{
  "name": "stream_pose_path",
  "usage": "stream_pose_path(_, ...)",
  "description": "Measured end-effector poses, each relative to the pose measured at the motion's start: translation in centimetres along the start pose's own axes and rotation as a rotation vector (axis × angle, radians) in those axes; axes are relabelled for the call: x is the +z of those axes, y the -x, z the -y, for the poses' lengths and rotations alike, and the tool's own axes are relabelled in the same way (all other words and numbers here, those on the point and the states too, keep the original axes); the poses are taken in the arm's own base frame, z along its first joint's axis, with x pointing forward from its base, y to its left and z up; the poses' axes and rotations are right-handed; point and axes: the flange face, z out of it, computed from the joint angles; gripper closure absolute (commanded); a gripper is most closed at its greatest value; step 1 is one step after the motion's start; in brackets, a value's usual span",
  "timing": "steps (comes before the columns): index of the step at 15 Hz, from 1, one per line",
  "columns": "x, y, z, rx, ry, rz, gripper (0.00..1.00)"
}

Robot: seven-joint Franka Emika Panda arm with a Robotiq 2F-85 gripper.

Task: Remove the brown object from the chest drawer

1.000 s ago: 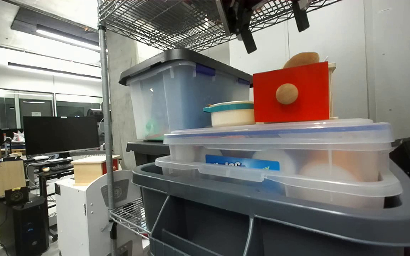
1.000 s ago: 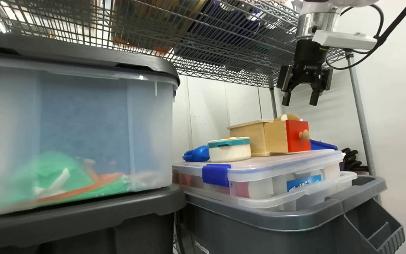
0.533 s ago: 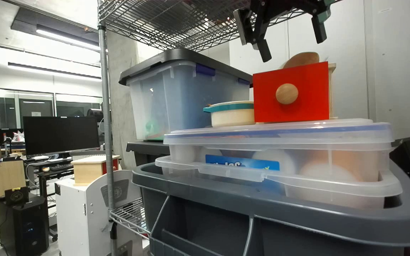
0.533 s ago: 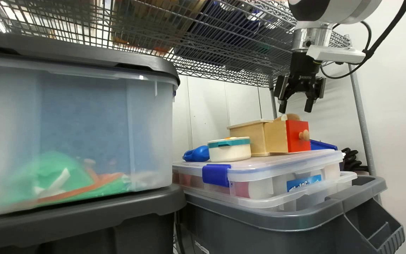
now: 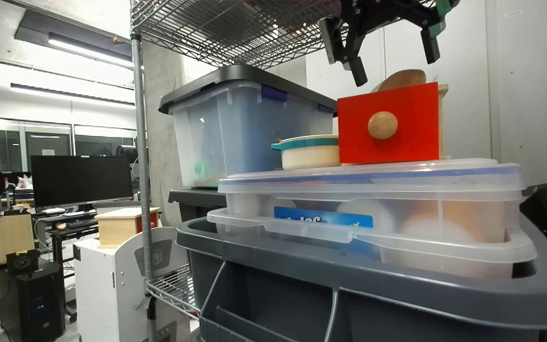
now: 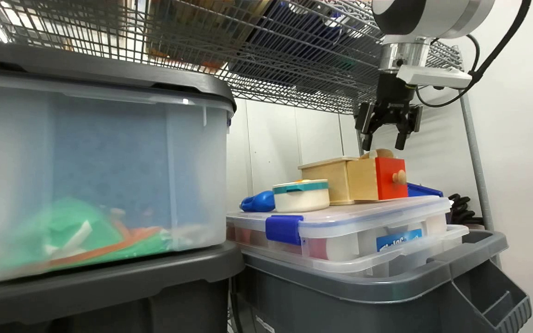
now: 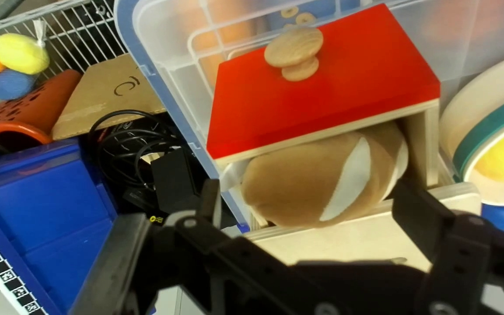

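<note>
1. Lower in both exterior views than a second ago, and closer over the chest drawer (image 7: 344,87): the gripper (image 6: 384,142). No shift to be made out in anything beneath.
2. Spread wide, pinching nothing, apart from everything below: both fingers (image 5: 359,72).
3. Almost straight below: the brown object (image 7: 304,175), lying inside the pulled-out chest drawer, between its front and the pale wooden chest (image 6: 338,180). Rounded top rising above the drawer's edge in both exterior views.
4. Long axis running left to right across the drawer, about parallel to its front and also to the line from fingertip to fingertip. Framed between the fingertips in the wrist view, each end near one of them. Only one arm to reach with.
5. By judgement, at the approach, with nothing yet lifted; a descent called for next. Main risk: an end-to-end grip with little gap to spare, perhaps too little to fit. With a turned wrist, a narrower span, but scant room beside the drawer's front. Plush-looking, so probably forgiving under a squeeze.
6. Just left of the drawer in an exterior view: a cream pot with a teal rim (image 5: 309,157).
7. Underneath: a clear plastic box (image 6: 359,224), set on a grey tote (image 6: 322,291).
8. Farther off: wire shelf (image 6: 294,64) overhead, pale wall (image 6: 516,162) behind; at far left in an exterior view, a dark monitor (image 5: 81,180).
</note>
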Motion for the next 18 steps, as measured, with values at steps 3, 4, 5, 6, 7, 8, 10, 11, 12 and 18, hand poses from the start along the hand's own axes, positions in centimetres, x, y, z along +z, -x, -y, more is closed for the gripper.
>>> stream_pose_path(3, 0.2, -0.3, 0.0, 0.002, -0.002, -0.001, 0.4)
stream_pose_path(4, 0.2, -0.3, 0.1, 0.003, -0.003, -0.001, 0.48)
stream_pose_path(5, 0.3, -0.4, 0.1, 0.004, -0.004, -0.001, 0.55)
stream_pose_path(6, 0.4, -0.4, 0.1, 0.006, -0.006, 0.0, 0.6)
stream_pose_path(7, 0.5, -0.5, 0.1, 0.009, -0.008, 0.001, 0.66)
stream_pose_path(8, 0.7, -0.5, 0.1, 0.01, -0.009, 0.003, 0.73)
stream_pose_path(10, 1.0, -0.6, 0.1, 0.011, -0.01, 0.006, 0.75)
stream_pose_path(11, 1.1, -0.7, 0.2, 0.012, -0.01, 0.007, 0.82)
stream_pose_path(12, 1.1, -0.7, 0.2, 0.012, -0.011, 0.007, 0.84)
stream_pose_path(18, 0.9, -1.1, 0.2, 0.022, -0.018, -0.001, 0.98)
